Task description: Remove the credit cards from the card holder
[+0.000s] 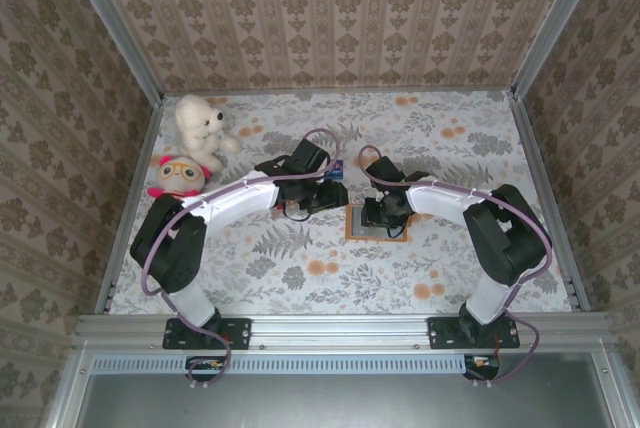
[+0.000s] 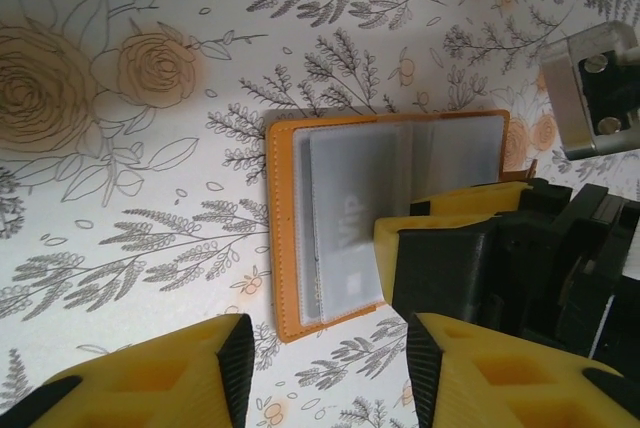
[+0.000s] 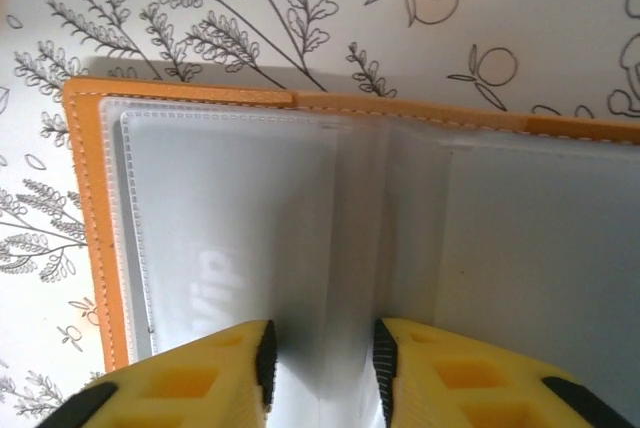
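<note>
Tan-orange leather-like card holder (image 2: 283, 248), folding, laid open and flat on the flowered table (image 2: 120, 248), roughly midway between the two arms. Rows of cloudy clear pockets (image 3: 520, 248) are stitched inside. Of the credit cards (image 2: 345, 238), whether any lie behind the plastic cannot be told (the lettering VIP is on the clear pocket leaf itself).

Right gripper (image 3: 322, 363): set down on the open holder at its middle fold, fingers narrowly apart. No pocket leaf is pinched between them.

Left gripper (image 2: 325, 378): held above the table just beside the holder, jaws parted wide, nothing in them.

Handling, as judged: the cards are expected to be light, stiff and slick, the pockets limp and clinging. A card is best taken by whatever edge stands at the pocket mouth, with the holder pinned down by the other gripper.
</note>
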`<state>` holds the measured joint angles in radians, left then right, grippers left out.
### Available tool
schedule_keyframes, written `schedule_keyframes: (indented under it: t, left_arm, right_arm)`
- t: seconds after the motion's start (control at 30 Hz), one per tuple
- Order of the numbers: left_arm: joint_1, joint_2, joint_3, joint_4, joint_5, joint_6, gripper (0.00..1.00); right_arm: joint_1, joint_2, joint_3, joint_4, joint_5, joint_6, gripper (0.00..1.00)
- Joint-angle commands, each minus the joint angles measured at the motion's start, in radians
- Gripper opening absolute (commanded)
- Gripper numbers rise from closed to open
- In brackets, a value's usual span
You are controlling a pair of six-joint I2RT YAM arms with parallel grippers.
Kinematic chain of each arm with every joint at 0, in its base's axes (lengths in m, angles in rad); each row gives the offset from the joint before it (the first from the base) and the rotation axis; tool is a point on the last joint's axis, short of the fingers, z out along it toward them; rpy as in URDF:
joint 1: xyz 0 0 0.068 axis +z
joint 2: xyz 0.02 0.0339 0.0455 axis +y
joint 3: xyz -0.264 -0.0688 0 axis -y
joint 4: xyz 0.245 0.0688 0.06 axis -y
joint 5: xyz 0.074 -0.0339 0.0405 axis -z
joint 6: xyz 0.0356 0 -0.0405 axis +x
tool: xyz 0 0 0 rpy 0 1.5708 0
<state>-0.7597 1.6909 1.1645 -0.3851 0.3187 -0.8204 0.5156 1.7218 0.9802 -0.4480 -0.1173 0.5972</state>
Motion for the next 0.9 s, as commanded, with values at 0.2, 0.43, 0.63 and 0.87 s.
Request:
schedule_keyframes:
  t: [0.2, 0.43, 0.63, 0.87]
  left_arm:
    - [-0.018, 0.066, -0.025, 0.088, 0.084, -0.061, 0.43]
    - [-0.050, 0.135, 0.020, 0.068, 0.081, -0.067, 0.39]
    - [-0.067, 0.195, 0.056, 0.083, 0.107, -0.073, 0.36]
    - [-0.077, 0.238, 0.077, 0.091, 0.117, -0.082, 0.33]
  right_arm:
    - [-0.004, 0.017, -0.036, -0.020, 0.045, -0.009, 0.22]
    - [-0.035, -0.008, -0.079, 0.046, -0.031, -0.014, 0.19]
    - [-0.049, -0.018, -0.102, 0.082, -0.084, -0.020, 0.18]
    - [-0.067, -0.036, -0.115, 0.115, -0.145, -0.008, 0.14]
